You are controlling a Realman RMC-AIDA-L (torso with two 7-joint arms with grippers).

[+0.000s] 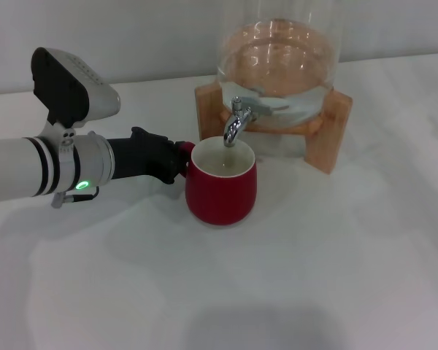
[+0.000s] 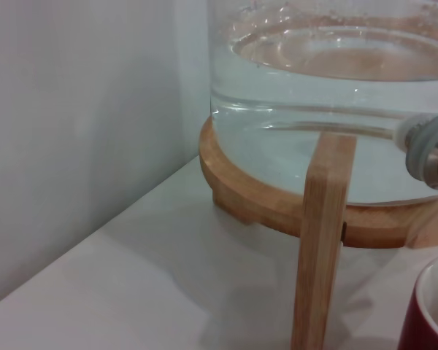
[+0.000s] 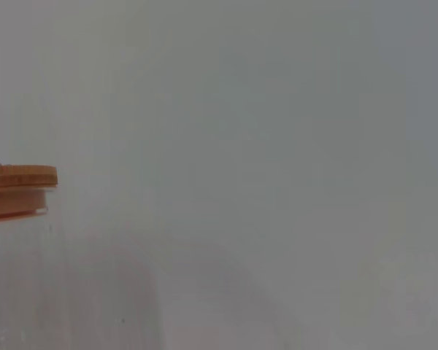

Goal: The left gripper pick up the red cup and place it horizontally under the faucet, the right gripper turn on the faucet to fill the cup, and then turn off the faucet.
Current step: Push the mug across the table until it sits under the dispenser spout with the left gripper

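Note:
The red cup [image 1: 220, 193] stands upright on the white table, its white inside open to the downturned spout of the chrome faucet [image 1: 237, 120] just above its far rim. My left gripper [image 1: 177, 159] reaches in from the left, its black fingers shut on the cup's small red handle. In the left wrist view a sliver of the cup's rim [image 2: 431, 315] and the faucet's base [image 2: 432, 149] show at the edge. No stream of water shows from the spout. The right gripper is out of view.
The faucet is fitted to a clear glass jar [image 1: 277, 65] part full of water, resting on a wooden stand [image 1: 328, 142] at the back of the table. The jar's wooden lid [image 3: 18, 188] shows in the right wrist view against a grey wall.

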